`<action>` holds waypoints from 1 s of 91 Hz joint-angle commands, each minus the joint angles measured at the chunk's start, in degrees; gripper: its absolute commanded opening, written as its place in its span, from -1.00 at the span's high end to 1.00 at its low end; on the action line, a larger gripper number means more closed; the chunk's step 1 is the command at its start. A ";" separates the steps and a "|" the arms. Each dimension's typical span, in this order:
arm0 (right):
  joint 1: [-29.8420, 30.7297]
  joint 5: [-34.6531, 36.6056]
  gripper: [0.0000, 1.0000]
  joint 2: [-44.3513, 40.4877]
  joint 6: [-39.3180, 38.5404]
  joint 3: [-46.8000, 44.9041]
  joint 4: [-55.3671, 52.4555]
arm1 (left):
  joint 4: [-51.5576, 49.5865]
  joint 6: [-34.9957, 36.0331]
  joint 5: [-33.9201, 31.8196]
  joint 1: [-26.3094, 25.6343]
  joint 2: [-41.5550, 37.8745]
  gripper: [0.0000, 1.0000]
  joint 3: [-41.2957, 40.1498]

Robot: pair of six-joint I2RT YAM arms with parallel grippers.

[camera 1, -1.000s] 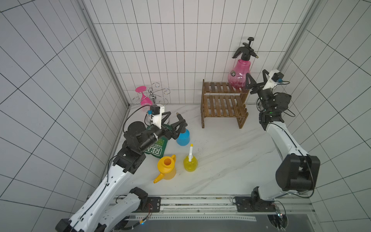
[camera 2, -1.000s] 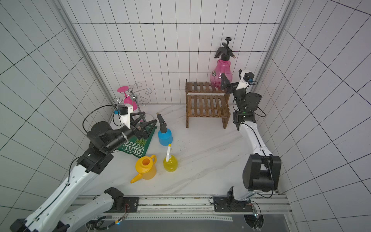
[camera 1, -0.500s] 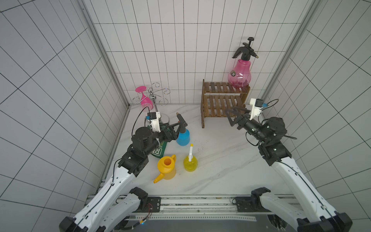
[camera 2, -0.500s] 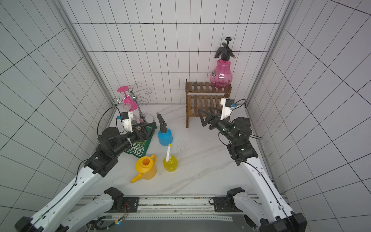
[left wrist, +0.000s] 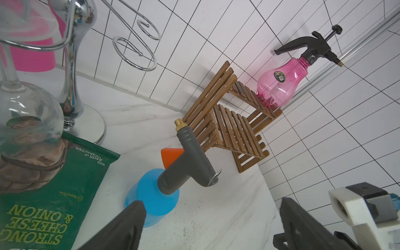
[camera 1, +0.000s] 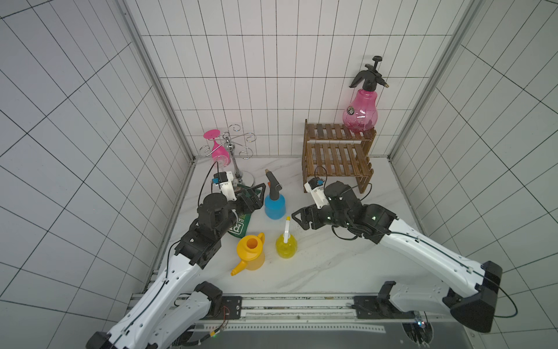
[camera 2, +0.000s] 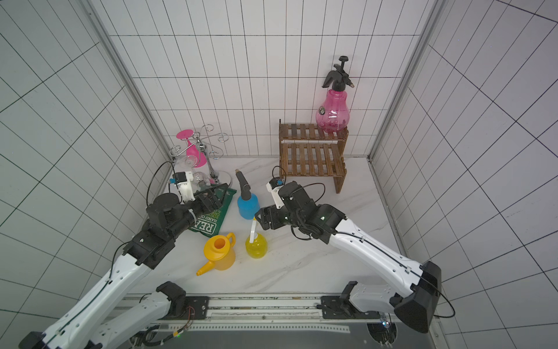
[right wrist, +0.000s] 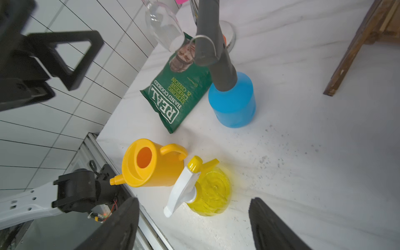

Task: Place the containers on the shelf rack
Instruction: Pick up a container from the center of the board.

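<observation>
The pink sprayer [camera 1: 360,113] [camera 2: 332,113] [left wrist: 279,86] stands on the right end of the top tier of the brown shelf rack [camera 1: 335,157] [camera 2: 311,157] [left wrist: 227,121]. On the table stand the blue sprayer [camera 1: 274,205] [camera 2: 248,205] [right wrist: 233,101], the yellow trigger bottle [camera 1: 286,246] [camera 2: 256,246] [right wrist: 210,190] and the yellow-orange watering can [camera 1: 250,250] [right wrist: 151,168]. My left gripper [camera 1: 256,195] [left wrist: 211,205] is open and empty, just left of the blue sprayer [left wrist: 153,199]. My right gripper [camera 1: 297,216] [right wrist: 192,203] is open, close to the yellow bottle's white trigger head, holding nothing.
A green snack bag [camera 1: 238,225] [right wrist: 177,95] lies under my left wrist. Behind it stands a chrome wire holder [camera 1: 232,157] with a pink wine glass [camera 1: 217,148] and a clear glass [left wrist: 26,116]. Tiled walls close in the left, back and right.
My right arm has swung down from beside the pink sprayer at the rack to the table centre near the yellow bottle. My left arm has drawn back slightly, still beside the blue sprayer.
</observation>
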 commanded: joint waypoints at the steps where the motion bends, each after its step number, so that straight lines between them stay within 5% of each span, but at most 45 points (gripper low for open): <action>1: 1.16 8.28 -0.65 1.92 1.29 3.64 -2.68 | -1.58 -0.63 -2.26 -0.24 -1.02 -0.97 0.77; 16: -0.60 5.54 -0.82 6.52 -6.13 7.91 2.88 | -2.12 0.04 -3.78 -0.24 -1.65 -0.97 0.53; 39: -7.45 -6.86 -0.79 15.57 -9.93 13.09 11.24 | -3.74 2.65 -5.82 -0.24 -3.53 -0.97 0.70; 91: -7.61 -3.53 -0.51 33.12 -13.89 29.93 3.64 | -1.95 6.82 -7.34 -0.15 -3.93 -0.97 0.44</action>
